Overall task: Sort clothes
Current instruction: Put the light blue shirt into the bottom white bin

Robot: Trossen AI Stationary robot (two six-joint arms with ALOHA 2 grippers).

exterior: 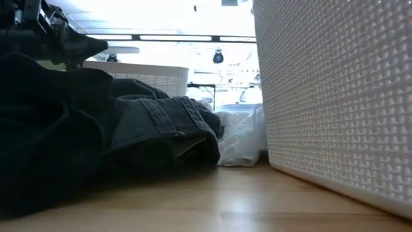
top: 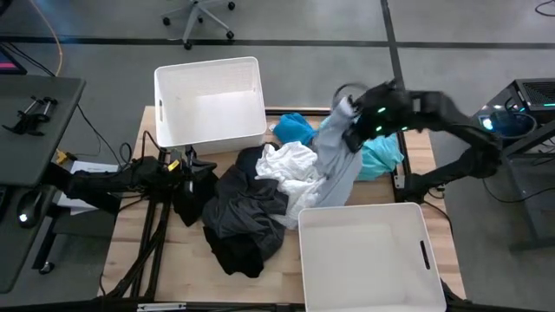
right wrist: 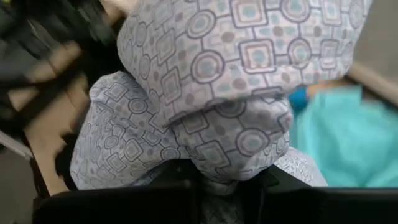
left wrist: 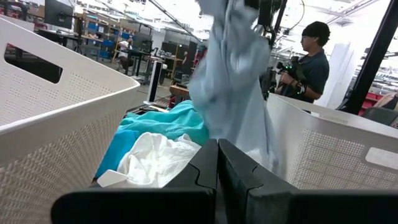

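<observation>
My right gripper [top: 354, 121] is raised over the table's far right and is shut on a pale grey-blue patterned garment [top: 334, 160]. The garment also shows in the left wrist view [left wrist: 233, 81]. The clothes pile lies mid-table: black and dark grey pieces [top: 243, 212], a white one [top: 290, 165], a turquoise one [top: 381, 156] and a bright blue one [top: 293, 128]. My left gripper [top: 186, 169] is shut, fingers together [left wrist: 217, 168], at the dark pile's left edge. In the low view it stands above the dark cloth [exterior: 64, 38]. My right gripper pinches a bunched fold of the patterned garment [right wrist: 227, 165] between its two fingers, several layers gathered. The garment hangs slack below the gripper, and its lower end [top: 323, 192] rests on the pile beside the near bin. My left gripper: I cannot tell whether it touches the dark cloth.
A white bin [top: 210, 102] stands at the table's far left and another white bin [top: 368, 256] at the near right, its wall filling the right side of the low view [exterior: 335, 96]. A person [left wrist: 311, 62] stands in the room beyond the table.
</observation>
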